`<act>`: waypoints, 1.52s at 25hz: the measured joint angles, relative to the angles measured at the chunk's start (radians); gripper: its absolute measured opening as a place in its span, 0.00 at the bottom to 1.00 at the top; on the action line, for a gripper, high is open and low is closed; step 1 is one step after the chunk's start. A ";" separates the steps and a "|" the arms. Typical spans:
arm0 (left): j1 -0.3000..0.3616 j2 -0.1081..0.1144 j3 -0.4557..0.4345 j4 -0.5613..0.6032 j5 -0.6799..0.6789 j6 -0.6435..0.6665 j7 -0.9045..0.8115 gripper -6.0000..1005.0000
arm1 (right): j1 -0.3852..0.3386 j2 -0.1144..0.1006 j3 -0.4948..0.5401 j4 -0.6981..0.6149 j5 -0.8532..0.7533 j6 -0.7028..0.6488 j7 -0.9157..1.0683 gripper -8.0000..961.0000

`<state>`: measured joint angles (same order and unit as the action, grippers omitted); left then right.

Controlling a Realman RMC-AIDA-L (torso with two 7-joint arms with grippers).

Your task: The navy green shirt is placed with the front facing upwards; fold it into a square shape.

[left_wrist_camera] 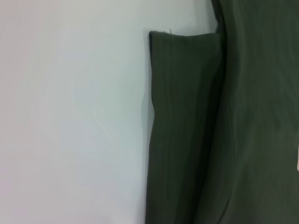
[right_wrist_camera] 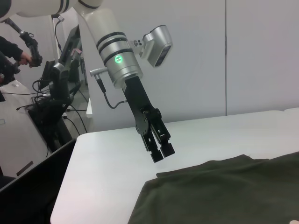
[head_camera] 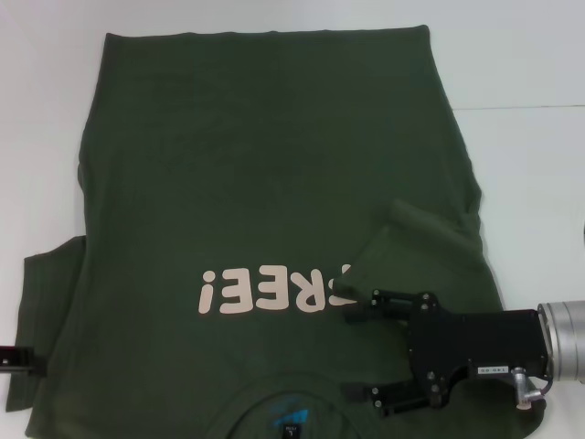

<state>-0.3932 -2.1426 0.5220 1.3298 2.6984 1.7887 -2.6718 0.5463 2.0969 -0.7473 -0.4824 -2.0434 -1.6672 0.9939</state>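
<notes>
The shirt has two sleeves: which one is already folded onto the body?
The sleeve on the robot's right, lying over the navy green shirt beside the right end effector; the left sleeve is flat on the table.

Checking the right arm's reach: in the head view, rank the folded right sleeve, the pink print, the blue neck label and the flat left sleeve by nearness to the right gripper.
From the right gripper:
1. Folded right sleeve, just beyond its open fingers; pink "FREE!" print, beside them: too close to rank.
2. Blue neck label, near edge.
3. Left sleeve, far side of dark olive-green T-shirt.
</notes>
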 joint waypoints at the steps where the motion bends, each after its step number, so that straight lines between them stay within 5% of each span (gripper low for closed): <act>1: -0.001 -0.002 0.001 -0.003 0.001 -0.005 -0.003 0.87 | 0.002 0.000 0.000 0.004 0.000 0.003 0.000 0.97; 38: -0.003 -0.005 0.019 -0.057 0.015 -0.069 0.024 0.87 | 0.021 0.001 0.000 0.031 0.000 0.037 0.002 0.96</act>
<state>-0.3958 -2.1476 0.5410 1.2731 2.7137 1.7193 -2.6477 0.5676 2.0984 -0.7474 -0.4510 -2.0432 -1.6300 0.9958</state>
